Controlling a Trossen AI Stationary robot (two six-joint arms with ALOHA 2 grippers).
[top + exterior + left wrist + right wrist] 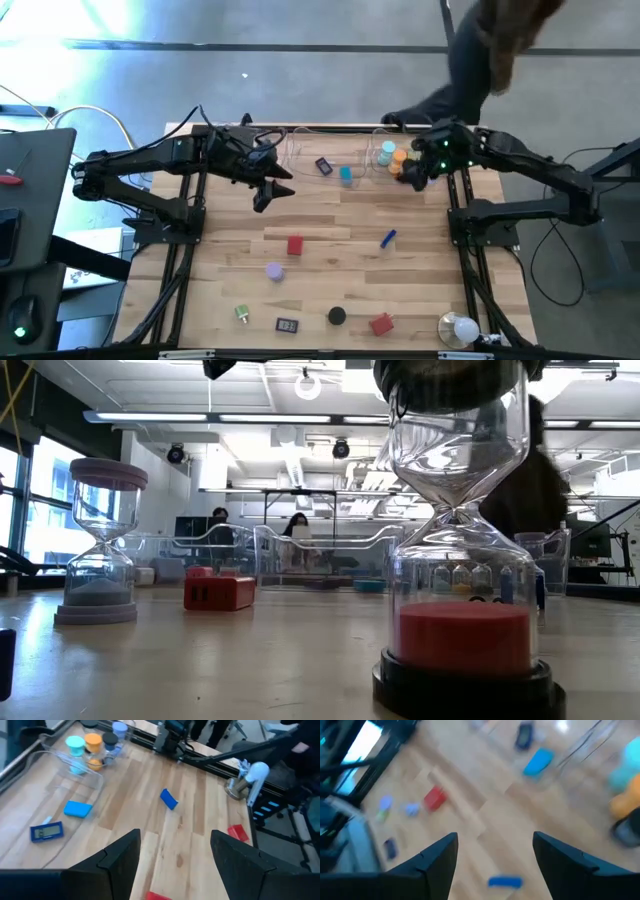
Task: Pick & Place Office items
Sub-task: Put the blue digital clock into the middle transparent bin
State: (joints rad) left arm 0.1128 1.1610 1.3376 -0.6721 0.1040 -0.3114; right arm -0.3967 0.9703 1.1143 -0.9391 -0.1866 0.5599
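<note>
Wooden surface (330,280) carries scattered office items; right hand (411,176) (fingers apart) hovers beside orange cap (398,157); left hand (264,197) likewise spread, empty.

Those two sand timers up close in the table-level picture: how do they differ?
The near sand timer has black end caps and red sand; the far sand timer has pinkish-lavender caps and pale grey sand. The near one fills the picture's height, its top cut off; the far one shows whole and looks smaller, being farther back. Both stand upright on the wooden table, with clear glass and all the sand settled in the lower bulb.
</note>
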